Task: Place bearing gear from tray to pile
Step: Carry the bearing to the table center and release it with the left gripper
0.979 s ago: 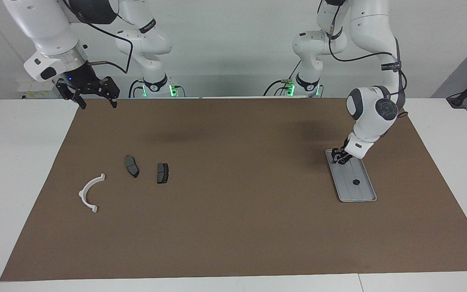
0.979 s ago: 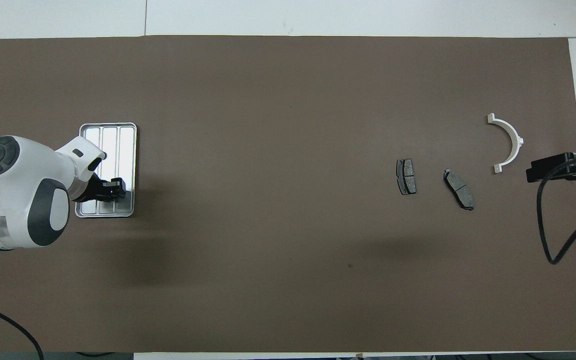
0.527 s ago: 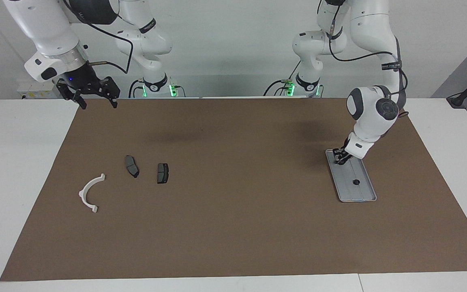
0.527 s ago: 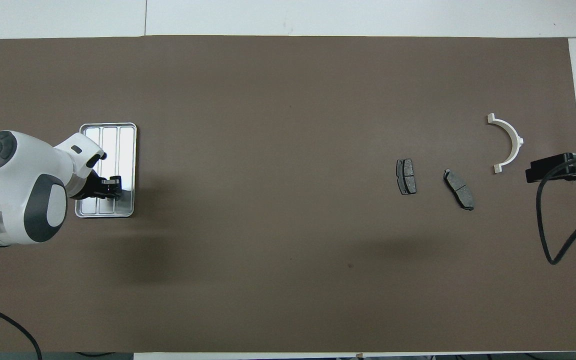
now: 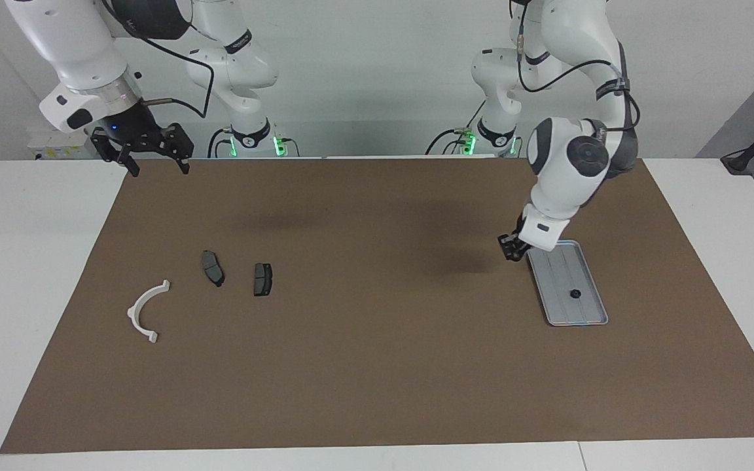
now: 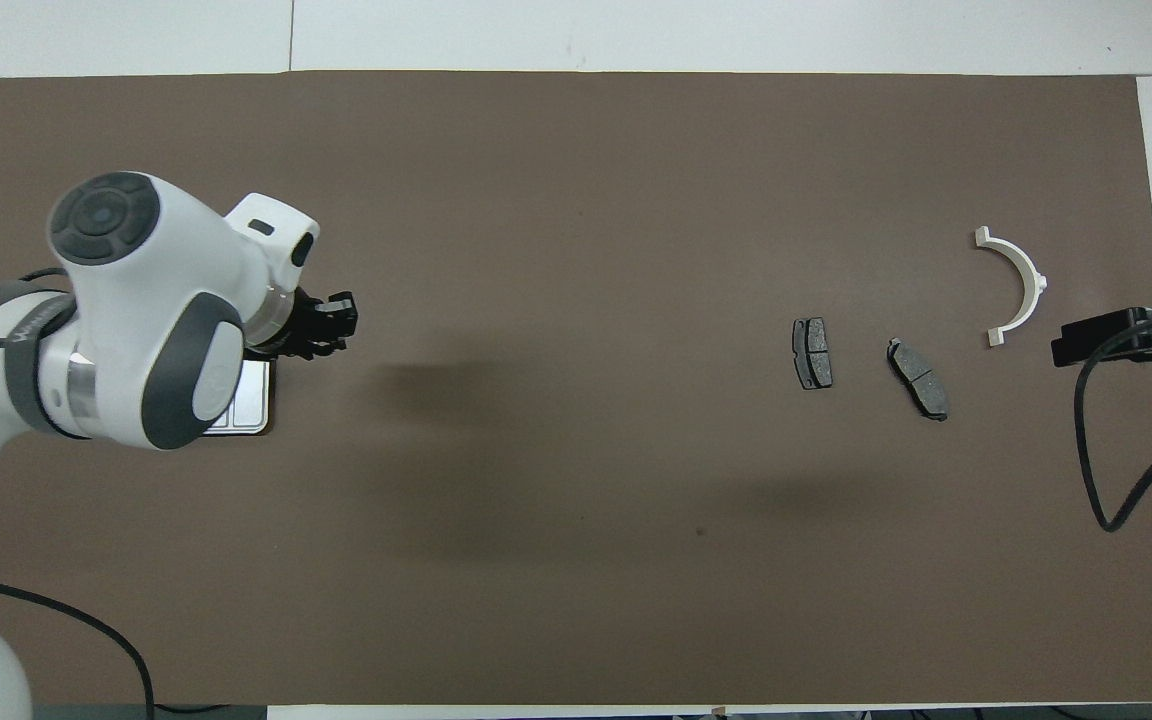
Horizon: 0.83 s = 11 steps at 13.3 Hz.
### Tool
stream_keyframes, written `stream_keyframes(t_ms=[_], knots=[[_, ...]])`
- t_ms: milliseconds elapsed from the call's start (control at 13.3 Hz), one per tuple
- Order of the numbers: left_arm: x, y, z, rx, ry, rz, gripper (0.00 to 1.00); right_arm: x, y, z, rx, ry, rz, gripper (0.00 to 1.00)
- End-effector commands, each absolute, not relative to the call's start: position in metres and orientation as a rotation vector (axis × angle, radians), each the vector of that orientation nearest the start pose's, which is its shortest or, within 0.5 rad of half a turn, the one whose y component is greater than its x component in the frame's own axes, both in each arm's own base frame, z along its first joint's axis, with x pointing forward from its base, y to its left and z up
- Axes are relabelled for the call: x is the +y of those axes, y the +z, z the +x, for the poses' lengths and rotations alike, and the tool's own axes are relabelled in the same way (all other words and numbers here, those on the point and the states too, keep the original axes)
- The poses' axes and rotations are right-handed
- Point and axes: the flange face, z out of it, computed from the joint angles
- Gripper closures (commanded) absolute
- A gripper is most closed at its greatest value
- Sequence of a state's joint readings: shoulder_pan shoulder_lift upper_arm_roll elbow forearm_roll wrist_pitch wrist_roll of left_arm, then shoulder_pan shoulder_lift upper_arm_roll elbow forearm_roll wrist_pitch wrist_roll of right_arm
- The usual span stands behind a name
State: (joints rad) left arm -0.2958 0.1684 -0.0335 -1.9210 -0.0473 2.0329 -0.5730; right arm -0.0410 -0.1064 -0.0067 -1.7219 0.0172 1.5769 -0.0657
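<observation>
**A:** What has just changed?

**B:** My left gripper (image 5: 512, 253) was down in the end of the tray (image 5: 561, 269) nearest me. It has now lifted out and swung off the rim. It hangs over the bare mat (image 5: 377, 379), just beside the tray on the side toward the pile.

**A:** Did it bring the gear along?

**B:** I cannot tell how far it is closed, or whether anything sits in it. One small dark part (image 5: 574, 294) lies in the tray's farther half, where it lay a second ago. If that is the bearing gear, I judge the pick missed. If I took another piece, the carry has begun.

**A:** And the other arm?

**B:** My right gripper (image 5: 151, 159) waits, wide open and empty, raised over the mat's edge at its own end.

**A:** Room to move?

**B:** Plenty. From the tray toward the right arm's end the mat is bare until the two brake pads (image 5: 213, 268). The white bracket (image 5: 145, 312) lies a little farther from me than they do. All three are well inside the mat's edge, with white table (image 5: 36, 275) past it. I would keep clear of the tray's raised rim if I go back in.
</observation>
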Motion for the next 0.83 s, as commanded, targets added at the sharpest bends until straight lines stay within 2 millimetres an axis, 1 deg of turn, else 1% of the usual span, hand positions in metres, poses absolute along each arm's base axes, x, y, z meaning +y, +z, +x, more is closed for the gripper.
stream_keyframes(t_ms=[0,75,151,226,301,376,452,527,602,678,753], knots=[[-0.268,0.41,0.554,-0.541,0.085,-3.122,0.92,-0.027,0.611,0.514,-0.078,0.023,-3.097,0.0],[-0.297,0.413,0.549,-0.526,0.076,-3.13,0.92,-0.028,0.611,0.514,-0.078,0.023,-3.099,0.0],[-0.328,0.407,0.548,-0.56,0.083,-3.12,0.92,-0.029,0.611,0.515,-0.076,0.023,-3.097,0.0],[-0.371,0.396,0.556,-0.65,0.073,-3.107,0.92,-0.032,0.612,0.514,-0.066,0.02,-3.099,0.0],[-0.408,0.384,0.559,-0.701,0.072,-3.095,0.92,-0.034,0.612,0.514,-0.062,0.02,-3.099,0.0],[-0.422,0.376,0.559,-0.715,0.067,-3.1,0.92,-0.034,0.612,0.514,-0.062,0.02,-3.099,0.0],[-0.427,0.375,0.556,-0.711,0.069,-3.108,0.92,-0.034,0.612,0.514,-0.061,0.02,-3.098,0.0],[-0.438,0.371,0.549,-0.69,0.068,-3.121,0.92,-0.034,0.612,0.514,-0.066,0.02,-3.098,0.0],[-0.445,0.363,0.545,-0.7,0.069,-3.136,0.92,-0.034,0.611,0.515,-0.08,0.022,-3.099,0.0],[-0.447,0.351,0.542,-0.738,0.077,-3.125,0.92,-0.034,0.611,0.515,-0.081,0.022,-3.099,0.0],[-0.457,0.339,0.535,-0.732,0.092,-3.114,0.92,-0.033,0.611,0.515,-0.081,0.022,-3.099,0.0]])
